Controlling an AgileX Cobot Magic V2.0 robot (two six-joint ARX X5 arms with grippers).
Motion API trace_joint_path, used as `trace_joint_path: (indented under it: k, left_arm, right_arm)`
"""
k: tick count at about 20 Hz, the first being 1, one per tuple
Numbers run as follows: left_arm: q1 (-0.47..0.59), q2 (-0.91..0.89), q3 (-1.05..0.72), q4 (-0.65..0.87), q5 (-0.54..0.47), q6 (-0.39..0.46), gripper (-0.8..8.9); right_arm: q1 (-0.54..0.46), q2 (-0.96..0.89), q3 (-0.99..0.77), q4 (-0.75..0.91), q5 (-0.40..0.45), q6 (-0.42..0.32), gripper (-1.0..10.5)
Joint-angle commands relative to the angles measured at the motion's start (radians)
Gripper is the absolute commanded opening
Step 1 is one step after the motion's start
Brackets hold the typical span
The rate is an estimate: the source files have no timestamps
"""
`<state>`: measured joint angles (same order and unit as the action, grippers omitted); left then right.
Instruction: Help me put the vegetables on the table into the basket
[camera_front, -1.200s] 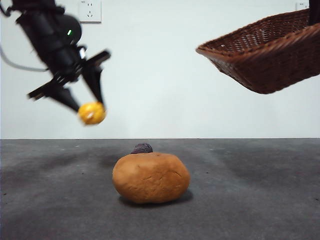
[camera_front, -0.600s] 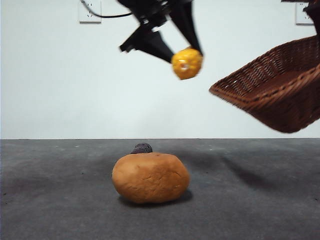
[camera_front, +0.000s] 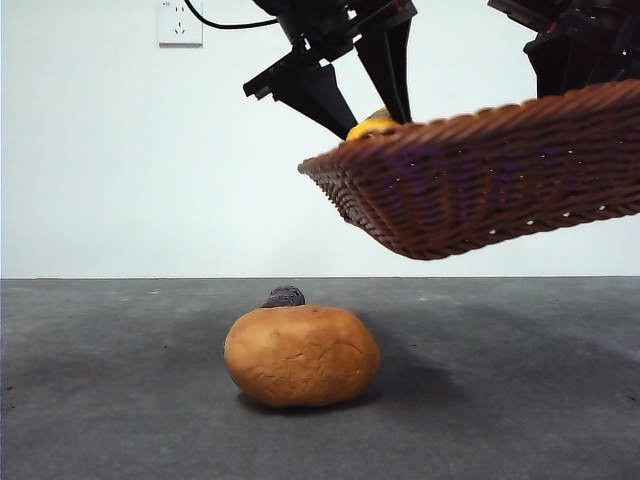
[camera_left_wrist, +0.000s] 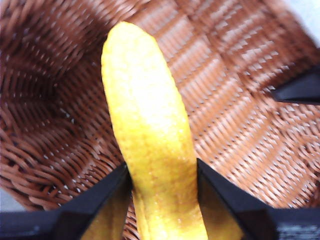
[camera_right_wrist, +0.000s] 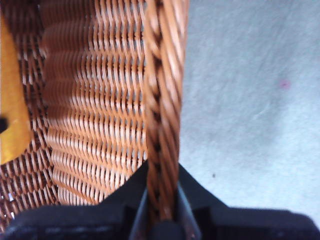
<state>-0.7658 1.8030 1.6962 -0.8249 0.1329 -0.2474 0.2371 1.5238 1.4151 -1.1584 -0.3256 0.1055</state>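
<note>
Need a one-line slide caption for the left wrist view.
Left pincer holds the yellow vegetable over the wicker basket.

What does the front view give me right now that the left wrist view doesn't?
Only the front view shows the tan-orange potato and the dark purple piece behind it, both on the table, and the basket raised clear off the table. Only the left wrist view shows the left gripper clamped on the yellow piece over the basket's woven inside. Both show the yellow piece above the basket.
</note>
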Motion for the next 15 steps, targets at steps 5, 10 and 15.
trace_joint_path:
  k: [5,10,15]
  left_arm:
    - [0.021,0.015,-0.003,0.017,-0.003,-0.025,4.49]
    - [0.045,-0.006,0.061,-0.042,0.032,0.009,4.48]
    - [0.052,-0.122,0.108,-0.276,0.031,0.204,4.4]
  right_arm:
    - [0.006,-0.001,-0.006,0.007,-0.015,0.007,-0.2]
    - [0.005,-0.001,-0.006,0.005,0.126,0.026,-0.2]
    - [0.003,-0.001,-0.006,0.011,0.144,0.021,-0.2]
